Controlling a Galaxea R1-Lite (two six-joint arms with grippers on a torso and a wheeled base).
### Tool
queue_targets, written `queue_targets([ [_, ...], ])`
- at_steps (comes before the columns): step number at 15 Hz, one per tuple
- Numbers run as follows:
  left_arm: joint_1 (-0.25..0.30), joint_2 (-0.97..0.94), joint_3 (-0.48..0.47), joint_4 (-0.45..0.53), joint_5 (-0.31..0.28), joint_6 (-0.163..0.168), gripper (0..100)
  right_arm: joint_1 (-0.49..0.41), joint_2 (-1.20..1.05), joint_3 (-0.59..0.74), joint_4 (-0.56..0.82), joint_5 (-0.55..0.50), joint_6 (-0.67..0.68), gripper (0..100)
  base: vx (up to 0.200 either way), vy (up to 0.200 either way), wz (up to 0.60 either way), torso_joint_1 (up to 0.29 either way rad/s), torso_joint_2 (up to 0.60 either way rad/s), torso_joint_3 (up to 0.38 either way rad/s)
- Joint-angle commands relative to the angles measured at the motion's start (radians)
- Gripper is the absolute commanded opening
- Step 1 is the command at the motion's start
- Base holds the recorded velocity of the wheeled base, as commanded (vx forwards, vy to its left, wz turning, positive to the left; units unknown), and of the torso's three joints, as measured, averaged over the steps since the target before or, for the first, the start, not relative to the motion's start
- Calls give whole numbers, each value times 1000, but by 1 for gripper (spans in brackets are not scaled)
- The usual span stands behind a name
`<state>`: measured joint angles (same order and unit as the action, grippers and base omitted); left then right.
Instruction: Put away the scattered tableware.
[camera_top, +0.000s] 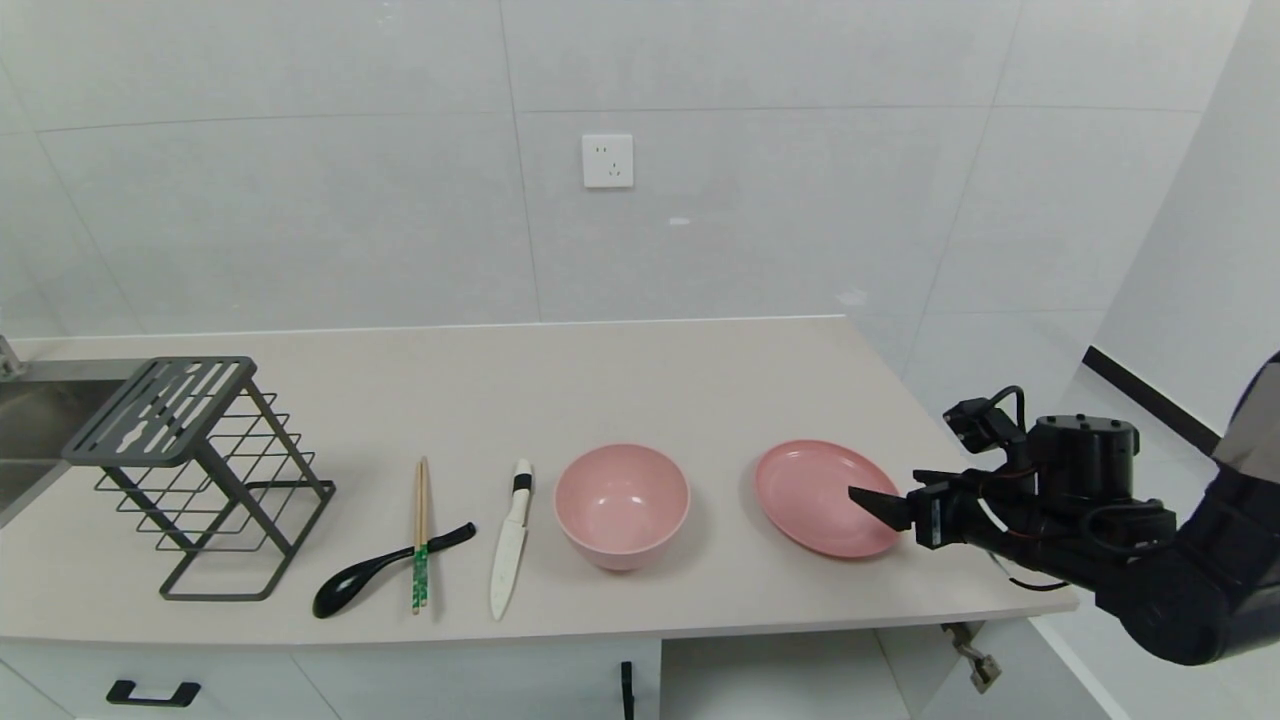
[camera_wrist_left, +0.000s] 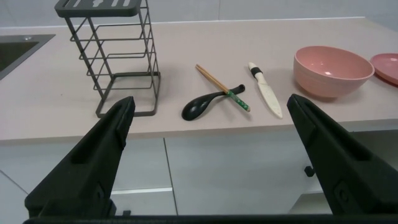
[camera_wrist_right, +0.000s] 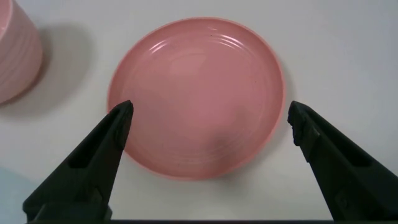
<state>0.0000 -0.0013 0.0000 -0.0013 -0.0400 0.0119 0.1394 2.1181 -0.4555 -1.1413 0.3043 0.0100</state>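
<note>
A pale countertop (camera_top: 640, 390) runs along a wall (camera_top: 300, 200) of large grey-white tiles with 1 white socket (camera_top: 607, 160) set in it. A steel sink (camera_top: 30, 400) is sunk into the counter's left end. White cabinet fronts below carry a black handle (camera_top: 153, 692).

The right arm comes in from the right, past the counter's end, its forearm about level. The right gripper (camera_top: 885, 490) is at the right rim of the pink plate (camera_top: 810, 490). Its 2 fingers are spread wide, holding nothing. In the right wrist view the plate shows between them; contact cannot be told. The left gripper (camera_wrist_left: 209, 109) sits in front of the counter's front edge, facing the counter, its fingers equally wide apart and empty.

A dark wire rack (camera_top: 195, 470) with a slotted top stands upright at the left, near the sink. The tableware lies in a row along the front edge. The plate lies flat at the right. The pink bowl (camera_top: 621, 505) stands mouth up to its left, apart from it. The white knife (camera_top: 512, 540) lies front to back, its black-banded end toward the wall. The 2 chopsticks (camera_top: 421, 530) lie together front to back, green ends toward the front edge. They cross the handle of the black spoon (camera_top: 375, 572), which lies diagonally, bowl end front-left.
</note>
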Motion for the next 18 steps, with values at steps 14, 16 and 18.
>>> queue_targets([
  [14,0,1,0,0,0,0,100,-15,229,-164,-11,-76,50,100,0,0,0,0,0,0],
  [16,0,1,0,0,0,0,100,-12,269,-172,-71,-76,50,100,0,0,0,0,0,0],
  [18,0,1,0,0,0,-1,100,-4,306,-166,-149,-73,50,100,0,0,0,0,0,0],
])
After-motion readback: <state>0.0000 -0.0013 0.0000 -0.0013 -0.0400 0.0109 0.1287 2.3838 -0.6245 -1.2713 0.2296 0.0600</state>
